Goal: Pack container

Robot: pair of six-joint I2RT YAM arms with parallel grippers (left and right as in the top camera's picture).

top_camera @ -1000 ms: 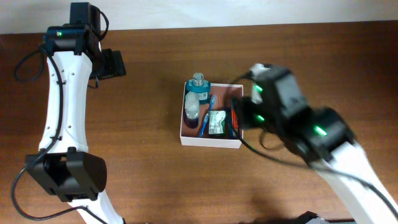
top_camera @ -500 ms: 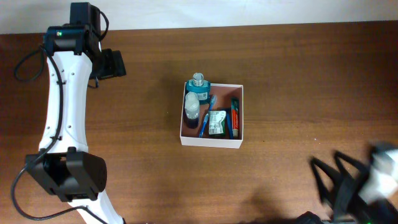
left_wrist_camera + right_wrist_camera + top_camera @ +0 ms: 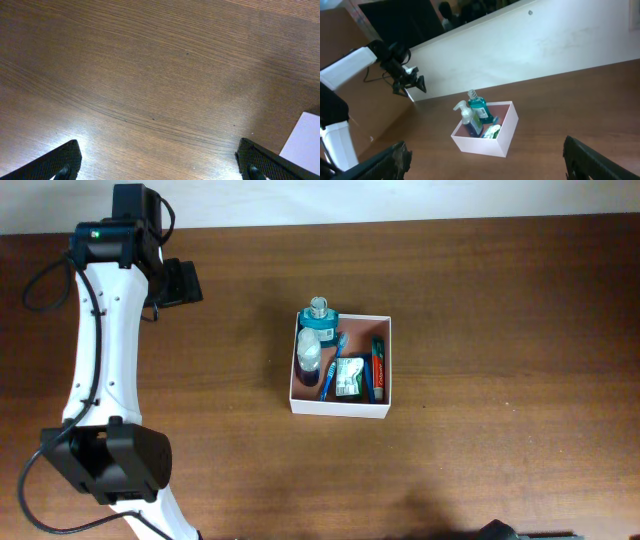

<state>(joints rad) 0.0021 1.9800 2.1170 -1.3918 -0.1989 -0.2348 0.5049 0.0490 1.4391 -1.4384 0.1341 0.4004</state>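
Container (image 3: 338,409) looks packed: bottles (image 3: 318,322) upright at left, tube (image 3: 377,366) flat at right so everything fits. Left gripper (image 3: 160,162), right gripper (image 3: 487,159) jaws wide, empty, well clear.

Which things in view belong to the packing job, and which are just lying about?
Part of the job:
container
inside it: teal bottle, white pump bottle, blue toothbrush, green packet, red tube

Not part of it:
wooden table
pale wall behind the table
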